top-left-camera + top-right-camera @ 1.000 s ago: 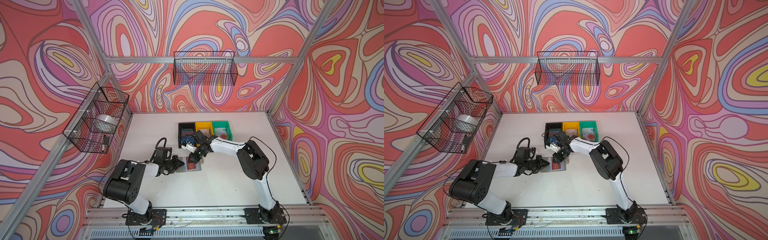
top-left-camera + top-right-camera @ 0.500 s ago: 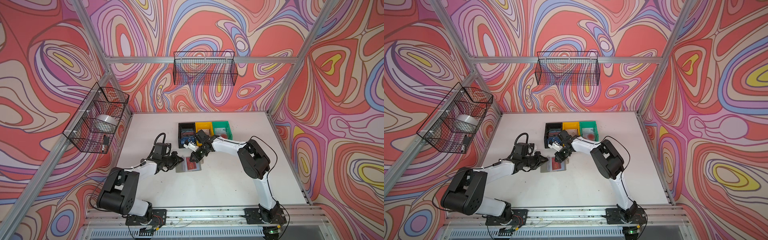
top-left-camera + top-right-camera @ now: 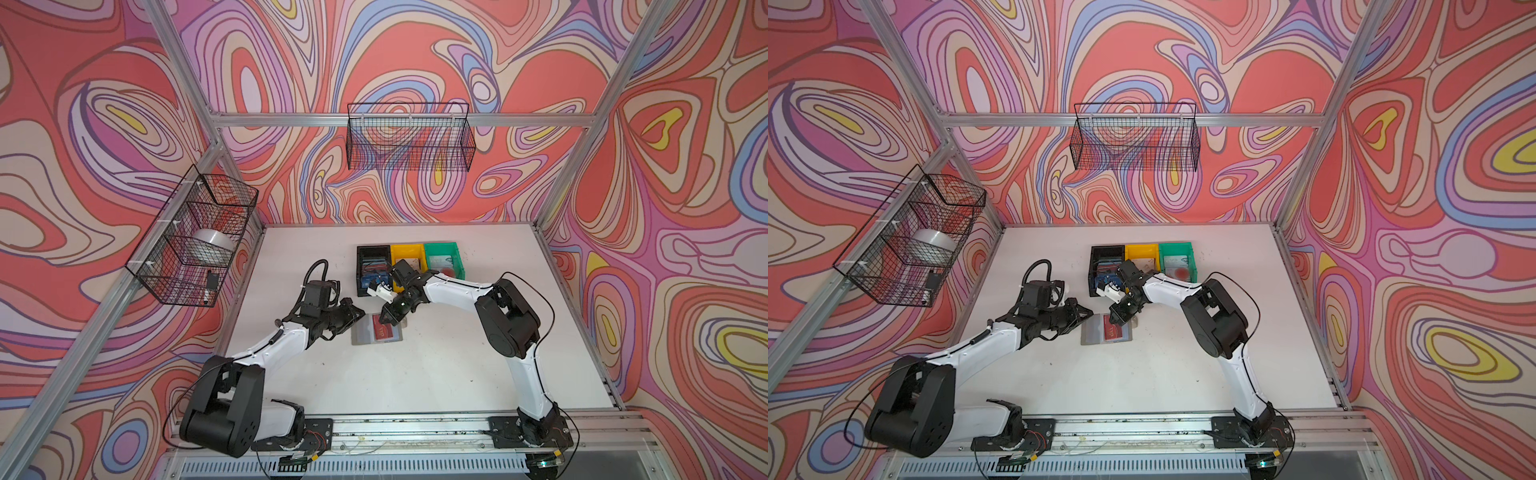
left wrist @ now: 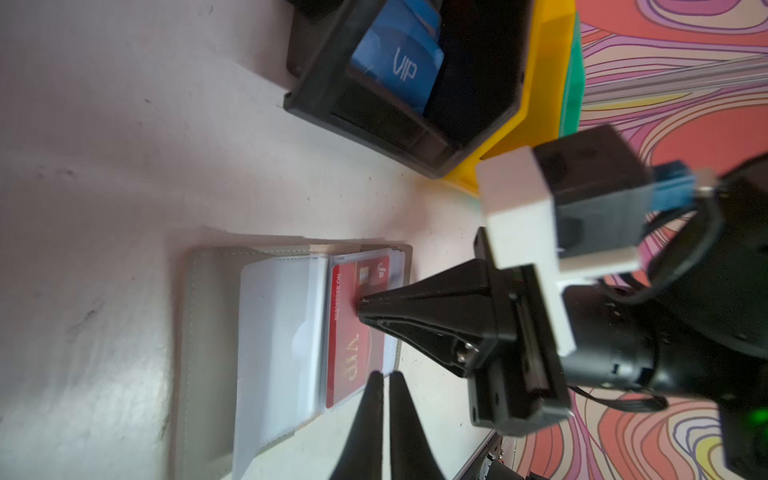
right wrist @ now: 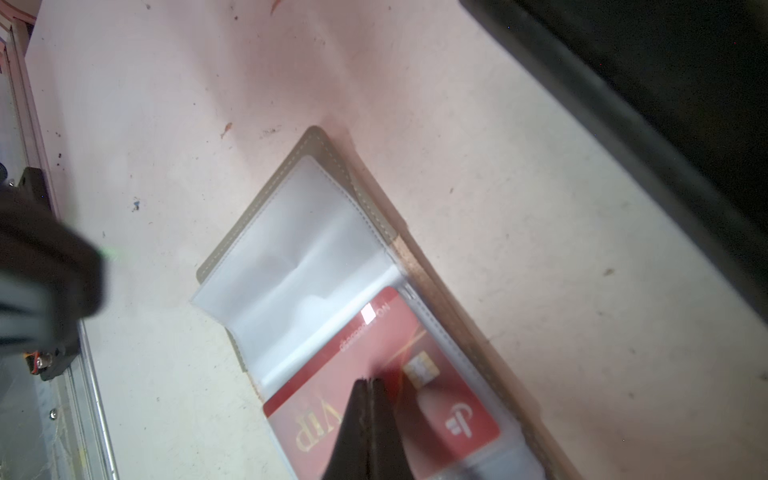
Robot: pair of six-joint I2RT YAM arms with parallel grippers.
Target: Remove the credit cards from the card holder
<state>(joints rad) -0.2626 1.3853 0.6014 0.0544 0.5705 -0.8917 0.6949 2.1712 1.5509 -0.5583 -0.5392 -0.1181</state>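
Three walls close in the workspace in both top views: a back wall (image 3: 395, 54), a left wall (image 3: 62, 145) and a right wall (image 3: 685, 166). All are covered in swirling bands of coral red, lilac, cream, blue and yellow. Silver metal frame bars (image 3: 291, 119) run along the corners and across the back wall. A black wire basket (image 3: 409, 137) hangs from the back bar. A second wire basket (image 3: 191, 237), split into compartments, hangs on the left wall and holds a silvery round thing (image 3: 214, 245). The white tabletop (image 3: 436, 374) is matte, with small dark specks (image 5: 137, 203) and a pink cast near the walls. A metal rail (image 3: 415, 428) lines its near edge. The light is soft and even.
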